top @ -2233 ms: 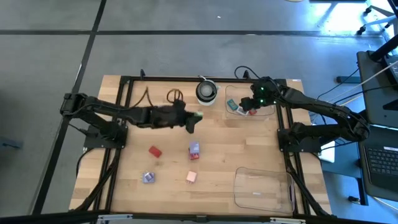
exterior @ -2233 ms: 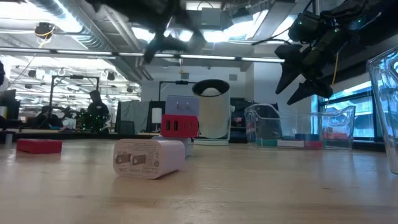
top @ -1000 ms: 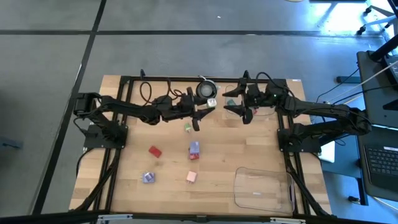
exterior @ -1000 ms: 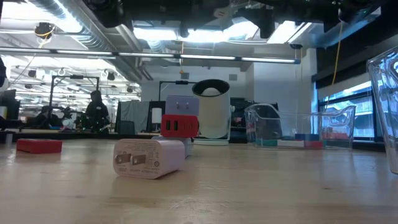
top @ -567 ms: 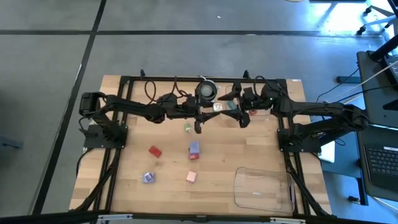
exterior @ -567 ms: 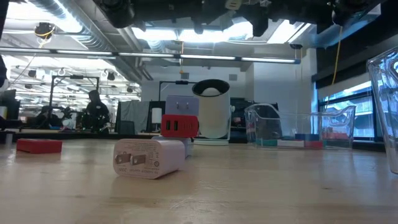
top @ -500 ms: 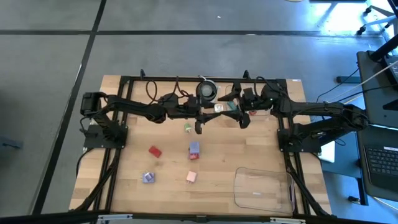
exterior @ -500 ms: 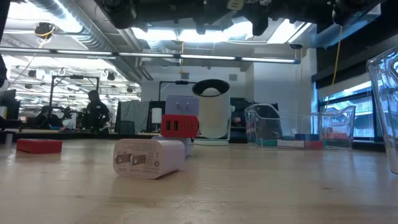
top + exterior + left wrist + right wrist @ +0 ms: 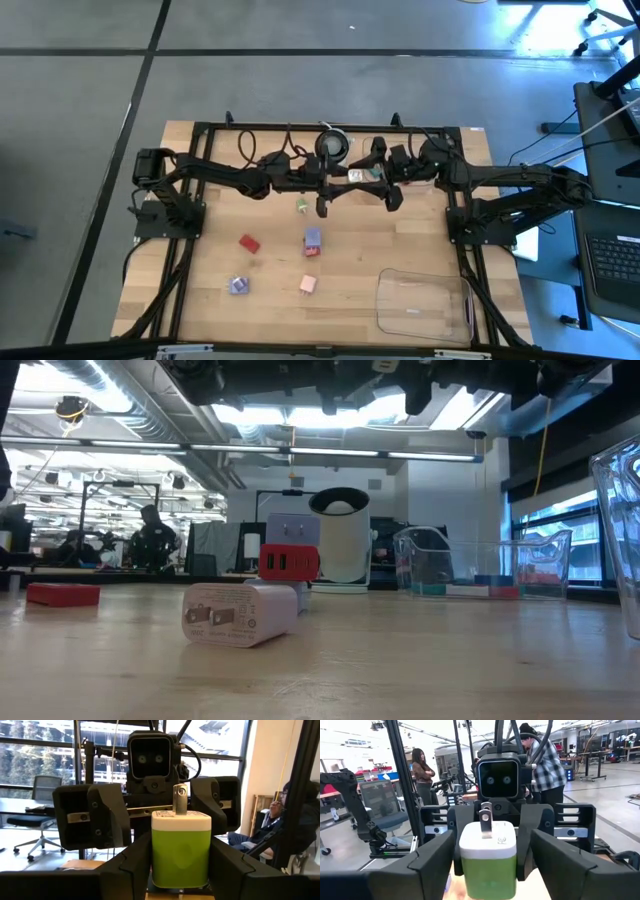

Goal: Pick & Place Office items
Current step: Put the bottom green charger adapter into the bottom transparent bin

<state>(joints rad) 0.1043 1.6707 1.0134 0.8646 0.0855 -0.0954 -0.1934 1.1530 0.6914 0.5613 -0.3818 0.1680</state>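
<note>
A green charger plug with a white pronged end hangs in the air over the table's far middle, also seen in the right wrist view. My left gripper is shut on it. My right gripper faces it from the right, open, a finger on either side of the plug with a gap to it. Other small pieces lie on the wood: green, red, lilac with red, pink, lilac. My left gripper pinches the plug's green body between its two fingers, one on each side face. The fingers come level from the table's left. The white end with the metal prong sticks up above the fingertips. The plug is lifted clear of the table.
A round white-and-black object stands at the far edge behind the grippers. One clear tray at the far right holds teal, red and blue pieces; another sits near right. A white plug lies close to the low camera. People show in the room behind.
My left gripper has carried the plug toward the table's right, and my right gripper has moved left from the far tray to meet it. Their fingertips now overlap around the plug, high above the table's far middle.
</note>
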